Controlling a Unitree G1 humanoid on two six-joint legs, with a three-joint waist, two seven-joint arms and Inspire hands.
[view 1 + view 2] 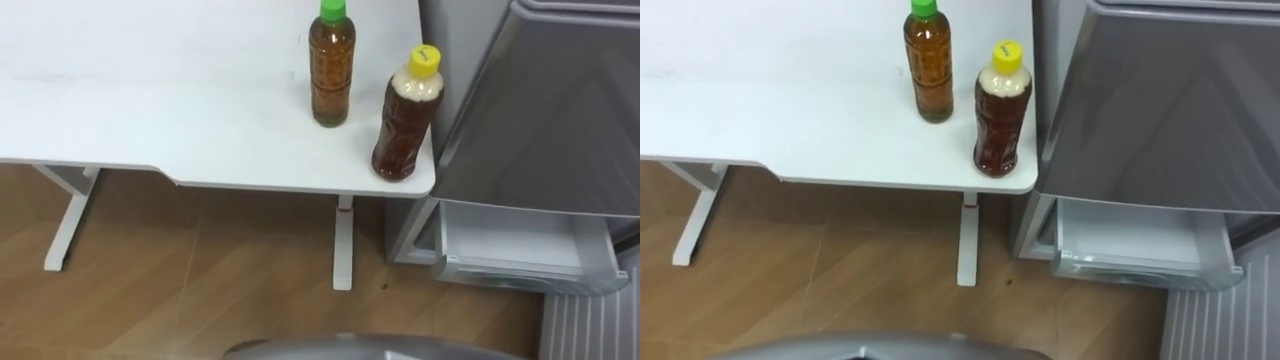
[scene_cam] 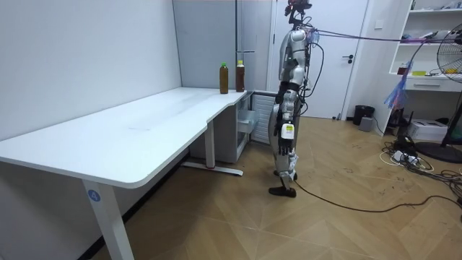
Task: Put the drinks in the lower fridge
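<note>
Robot: stands on the wood floor (image 1: 200,280) at the far end of a white table (image 1: 150,100), facing its edge, with a grey fridge (image 1: 560,110) to its right.
Left hand (image 2: 286,124): hangs low beside the body in the room view, on the side nearer that camera; it is too small to tell whether it is open or closed, or whether it holds anything.
Green-capped bottle (image 1: 332,70): brown drink, upright on the table, in front of the left hand and higher, well apart from it.
Yellow-capped bottle (image 1: 405,120): darker brown drink, upright at the table's corner next to the fridge, just beside the green-capped bottle and not touching it; it too is in front of the hand, higher, and well apart.
Lower fridge drawer (image 1: 510,245): pulled out near the floor, under the closed grey door, below the table corner and further to the right of the hand than both bottles.
</note>
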